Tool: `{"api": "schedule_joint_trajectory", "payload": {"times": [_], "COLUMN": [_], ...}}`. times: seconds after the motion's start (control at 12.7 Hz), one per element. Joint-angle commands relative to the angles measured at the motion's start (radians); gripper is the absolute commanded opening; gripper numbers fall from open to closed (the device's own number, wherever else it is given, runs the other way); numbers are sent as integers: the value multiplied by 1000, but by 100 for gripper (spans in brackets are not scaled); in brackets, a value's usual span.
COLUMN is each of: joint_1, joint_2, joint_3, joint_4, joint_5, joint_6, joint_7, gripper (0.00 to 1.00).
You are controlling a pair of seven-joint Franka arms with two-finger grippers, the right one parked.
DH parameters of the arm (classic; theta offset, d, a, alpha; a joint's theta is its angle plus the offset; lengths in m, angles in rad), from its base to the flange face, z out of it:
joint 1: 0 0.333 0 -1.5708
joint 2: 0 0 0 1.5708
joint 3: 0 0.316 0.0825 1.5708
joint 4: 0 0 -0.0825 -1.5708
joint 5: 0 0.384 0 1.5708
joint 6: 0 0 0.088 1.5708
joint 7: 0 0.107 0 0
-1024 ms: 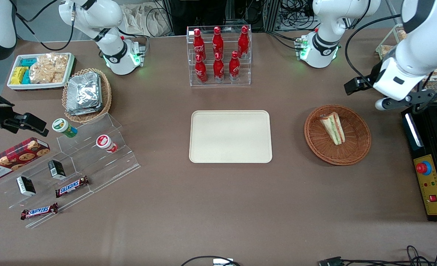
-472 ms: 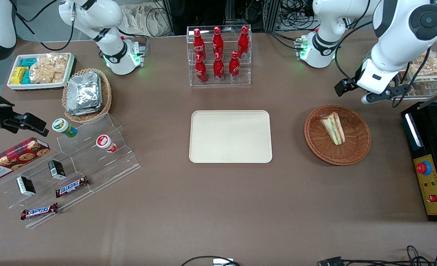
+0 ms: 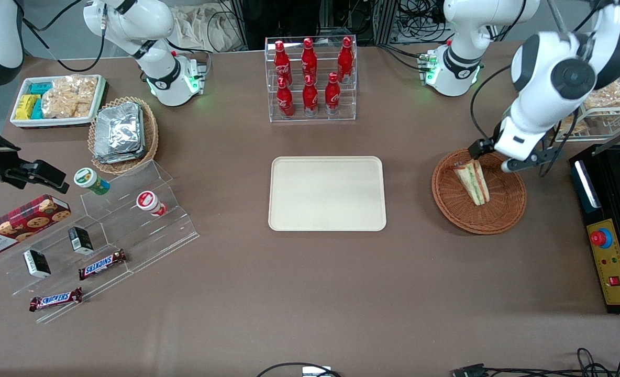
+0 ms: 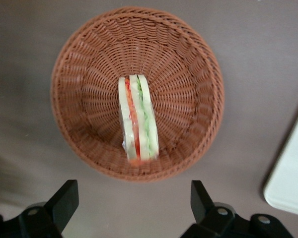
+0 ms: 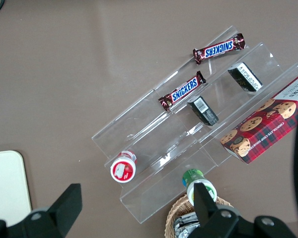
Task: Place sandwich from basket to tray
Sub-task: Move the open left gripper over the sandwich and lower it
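The wedge-shaped sandwich (image 3: 473, 180) of pale bread with green and orange-red layers lies in the round reddish-brown basket (image 3: 514, 209), toward the working arm's end of the table. My gripper (image 3: 493, 157) hangs open over the basket's rim that is farther from the front camera, holding nothing. In the left wrist view, the sandwich (image 4: 138, 119) rests on edge in the basket (image 4: 188, 79), and my gripper (image 4: 134, 201) sits just outside the rim with its dark fingers wide apart. The cream tray (image 3: 327, 193) lies bare beside the basket; its corner (image 4: 293, 183) shows in the wrist view.
A clear rack of red bottles (image 3: 310, 78) stands farther back than the tray. A black control box (image 3: 611, 246) with a red button lies beside the basket at the table's end. A white wire basket of bagged bread stands above it. Snack shelves (image 3: 106, 235) sit toward the parked arm's end.
My gripper has come down from beside the white wire basket toward the front camera and the tray, and now hangs at the basket's rim. The sandwich has not moved.
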Motion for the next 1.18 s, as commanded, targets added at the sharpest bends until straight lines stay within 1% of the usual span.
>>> {"api": "schedule_joint_trajectory", "payload": {"times": [0.0,0.24,0.47,0.79,0.87,0.94,1.1], "joint_1": [32,39,45,36,36,34,34], "joint_2": [131,258,344,373,373,373,372], "joint_3": [0,32,33,33,33,33,33], "joint_4": [-3,-14,-63,-63,-63,-63,-63], "joint_5": [19,19,18,18,18,18,19], "joint_6": [117,222,352,354,354,354,354], "joint_7": [-16,-16,-49,-79,-79,-77,-77], "gripper": [100,100,100,99,95,83,17]}}
